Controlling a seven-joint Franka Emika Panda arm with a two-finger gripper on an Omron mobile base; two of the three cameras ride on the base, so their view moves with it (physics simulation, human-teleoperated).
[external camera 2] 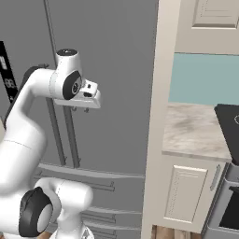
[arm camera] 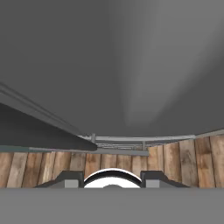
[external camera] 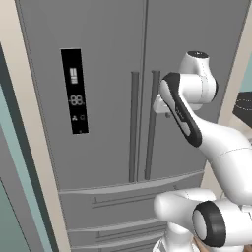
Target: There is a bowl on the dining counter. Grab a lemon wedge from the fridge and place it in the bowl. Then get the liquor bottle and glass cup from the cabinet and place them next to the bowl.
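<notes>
Claw (external camera 2: 80, 110) hangs half-open, holding nothing, beside the tall grey steel fridge's (external camera: 106, 74) right-door handle (external camera: 151, 123), apparently preparing to pull.

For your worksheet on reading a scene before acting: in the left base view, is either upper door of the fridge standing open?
No. Both upper doors of the fridge sit flush and shut, their two long handles side by side at the centre seam.

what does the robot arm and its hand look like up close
The arm is glossy white with rounded, tube-like segments. Black bands sit at the joints, one long black strip runs along the upper segment, and a black ring circles the round joint near the base. The wrist ends in a white cap with a dark disc on top. The hand is a small white block with two short dark fingers. No cables show.
</notes>
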